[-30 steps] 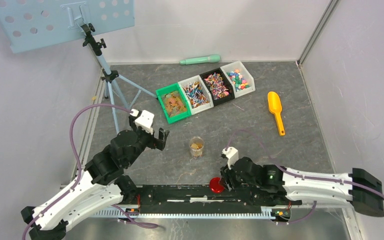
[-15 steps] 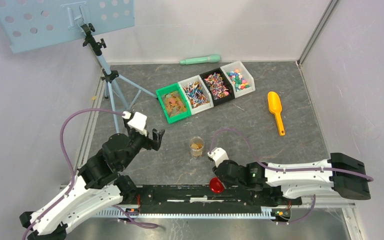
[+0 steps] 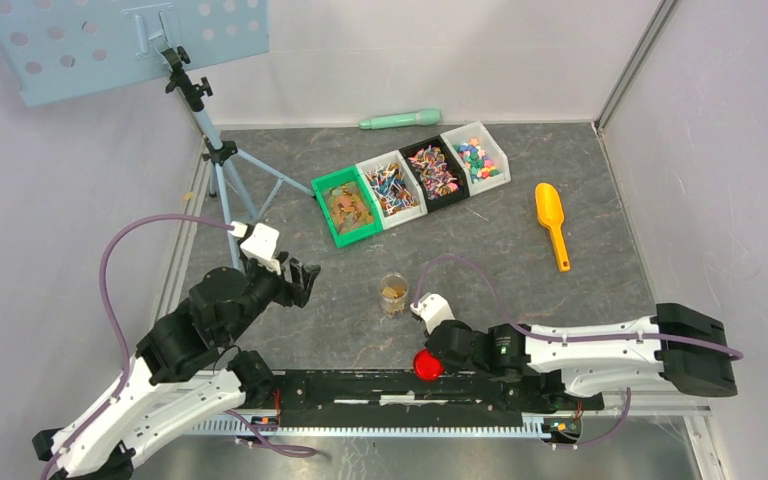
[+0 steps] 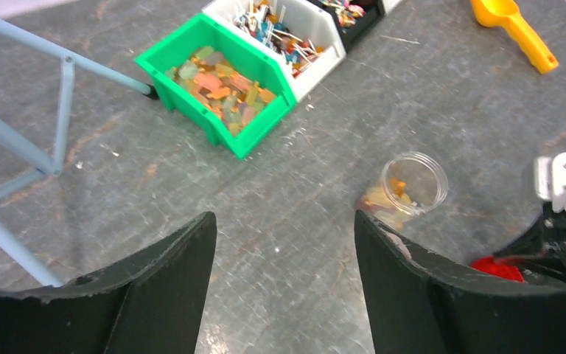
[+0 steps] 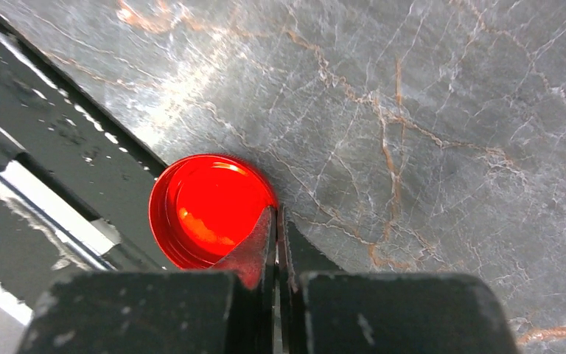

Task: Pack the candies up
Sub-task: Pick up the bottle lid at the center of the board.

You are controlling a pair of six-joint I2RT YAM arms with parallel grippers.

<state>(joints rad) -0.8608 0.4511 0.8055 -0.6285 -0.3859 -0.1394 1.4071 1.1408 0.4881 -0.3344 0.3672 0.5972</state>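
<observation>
Tabletop [image 5: 449,110]: right pincer [image 5: 275,228] pinches, partly hides red lid [image 5: 199,206].

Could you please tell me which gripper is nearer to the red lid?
Right. The right gripper is closed at the lid's rim; the left gripper hangs open, well off to its left.

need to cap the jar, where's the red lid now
Top view: the red lid sits at the near edge of the table, just below the jar, the right claw shut at its rim.
</observation>
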